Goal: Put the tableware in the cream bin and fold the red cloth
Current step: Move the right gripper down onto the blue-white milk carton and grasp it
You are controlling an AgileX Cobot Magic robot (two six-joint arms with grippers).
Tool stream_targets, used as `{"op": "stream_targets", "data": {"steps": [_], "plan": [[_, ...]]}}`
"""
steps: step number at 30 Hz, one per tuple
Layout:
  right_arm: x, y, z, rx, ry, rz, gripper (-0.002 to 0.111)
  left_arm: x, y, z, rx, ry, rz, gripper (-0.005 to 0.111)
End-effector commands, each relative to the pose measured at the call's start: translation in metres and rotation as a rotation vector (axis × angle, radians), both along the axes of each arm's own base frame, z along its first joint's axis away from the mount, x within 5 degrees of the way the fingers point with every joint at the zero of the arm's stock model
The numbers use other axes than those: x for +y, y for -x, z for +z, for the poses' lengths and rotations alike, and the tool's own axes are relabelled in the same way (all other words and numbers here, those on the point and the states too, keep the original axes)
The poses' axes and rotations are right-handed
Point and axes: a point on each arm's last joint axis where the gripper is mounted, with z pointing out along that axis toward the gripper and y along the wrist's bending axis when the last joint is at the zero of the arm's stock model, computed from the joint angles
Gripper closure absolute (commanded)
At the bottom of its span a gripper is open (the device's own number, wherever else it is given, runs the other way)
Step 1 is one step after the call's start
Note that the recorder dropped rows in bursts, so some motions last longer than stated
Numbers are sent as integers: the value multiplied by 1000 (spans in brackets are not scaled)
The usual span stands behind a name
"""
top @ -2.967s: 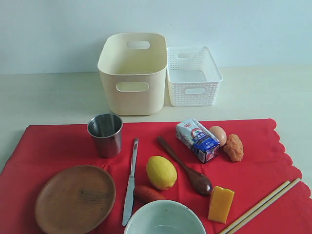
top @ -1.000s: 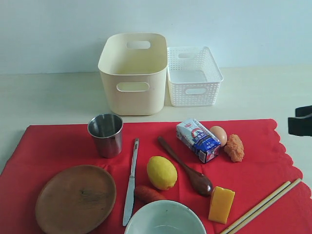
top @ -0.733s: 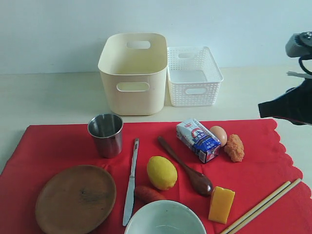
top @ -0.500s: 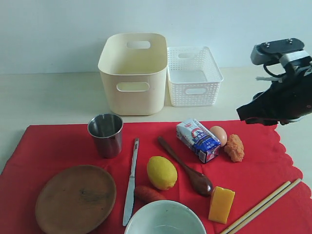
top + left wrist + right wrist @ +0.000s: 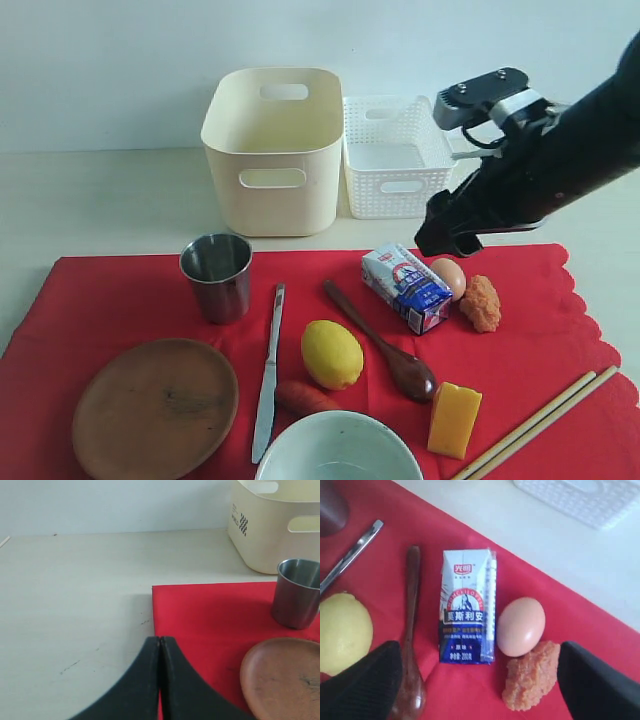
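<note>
Hovering spread wide, right fingers [image 5: 437,238] hang over the milk carton [image 5: 405,287] and egg [image 5: 448,275]; dark wooden spoon [image 5: 385,345] sits just lower-left of them. Left fingers [image 5: 145,680] pressed together.

Right claw [image 5: 446,240] hovers near milk carton [image 5: 405,288], apparently not touching.

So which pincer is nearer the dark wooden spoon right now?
Right. The right pincer hangs open over the milk carton, just beside the spoon; the left pincer sits shut at the red cloth's edge, beyond the wooden plate.
</note>
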Motion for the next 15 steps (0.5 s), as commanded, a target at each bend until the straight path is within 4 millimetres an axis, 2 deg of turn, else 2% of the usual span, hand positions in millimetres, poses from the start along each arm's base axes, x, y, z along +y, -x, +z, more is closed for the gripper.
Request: {"op": "stream_targets", "data": {"steps": [1,9,15], "plan": [[21,-15,-7,-16,76,39,28,0,0,0,-11,13,0,107],[49,-46,-42,88,190,57,28,0,0,0,-11,13,0,107],[57,-64,-70,186,231,54,28,0,0,0,-11,13,0,107]]}}
